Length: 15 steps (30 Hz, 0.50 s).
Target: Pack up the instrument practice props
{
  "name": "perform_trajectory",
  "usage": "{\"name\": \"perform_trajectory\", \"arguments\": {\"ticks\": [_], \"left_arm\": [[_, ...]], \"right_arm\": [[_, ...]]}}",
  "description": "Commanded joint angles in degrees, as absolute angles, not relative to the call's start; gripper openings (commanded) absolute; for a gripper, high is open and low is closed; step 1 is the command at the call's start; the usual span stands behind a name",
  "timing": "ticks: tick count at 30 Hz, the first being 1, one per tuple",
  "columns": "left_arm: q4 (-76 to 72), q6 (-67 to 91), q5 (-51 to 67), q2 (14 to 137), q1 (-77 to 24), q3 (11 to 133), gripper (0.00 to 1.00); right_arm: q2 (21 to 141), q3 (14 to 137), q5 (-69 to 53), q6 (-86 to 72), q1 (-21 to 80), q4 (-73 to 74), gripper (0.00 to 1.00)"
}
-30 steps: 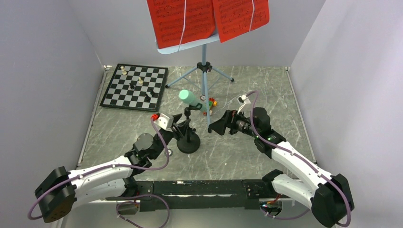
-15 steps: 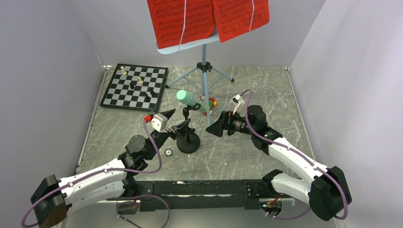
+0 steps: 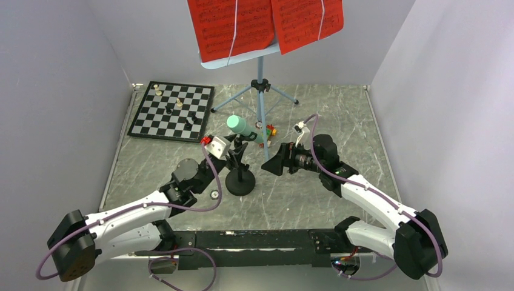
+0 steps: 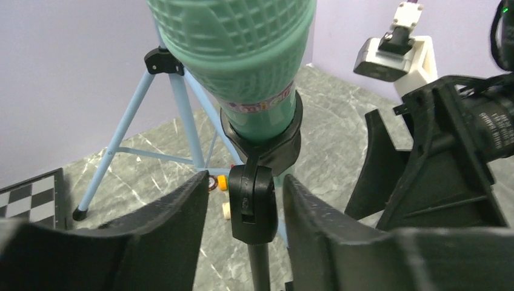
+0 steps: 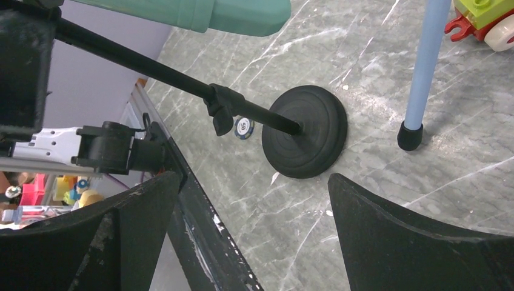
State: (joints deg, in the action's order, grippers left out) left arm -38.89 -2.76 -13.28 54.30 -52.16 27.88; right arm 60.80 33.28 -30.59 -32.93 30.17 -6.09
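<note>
Mint-green toy microphone (image 4: pixel 242 60) sits tilted in the clip at the top of the small black mic stand (image 3: pixel 240 182), near the middle of the grey marble table (image 3: pixel 339 121). Left gripper (image 4: pixel 246 185) straddles that clip just under the microphone, jaws apart with a sliver of daylight on each side, so nothing is gripped. Right gripper (image 3: pixel 271 163) faces the stand from the other side, jaws spread wide and holding nothing, the round base in its sights. Behind them the light blue music stand (image 3: pixel 261 109) is upright on its tripod, with 2 red sheet-music pages (image 3: pixel 260 24) on its desk. My read: 0 of 4 props packed, the microphone looks first in line, and no box or bag shows in any view.
</note>
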Motion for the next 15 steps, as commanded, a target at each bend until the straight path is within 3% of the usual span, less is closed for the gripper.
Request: {"name": "perform_trajectory", "arguments": {"ticks": [1, 8, 11, 15], "left_arm": [[-38.7, -3.5, -12.1, 55.5, -51.5, 30.6, 0.44], [-36.9, -3.6, -12.4, 55.0, -51.4, 30.2, 0.07], [-36.9, -4.0, -13.2, 54.1, -51.5, 29.3, 0.0], [-36.8, -3.0, -16.2, 52.4, -51.6, 28.1, 0.0]], "right_arm": [[61.2, 35.9, -30.3, -32.9, 30.9, -8.2, 1.0], [64.6, 37.3, -28.4, -35.6, 32.3, -12.4, 0.98], [66.9, 38.6, -27.1, -35.7, 33.9, -13.4, 0.95], [68.7, 38.9, -23.9, -35.7, 36.6, -16.0, 0.9]]}}
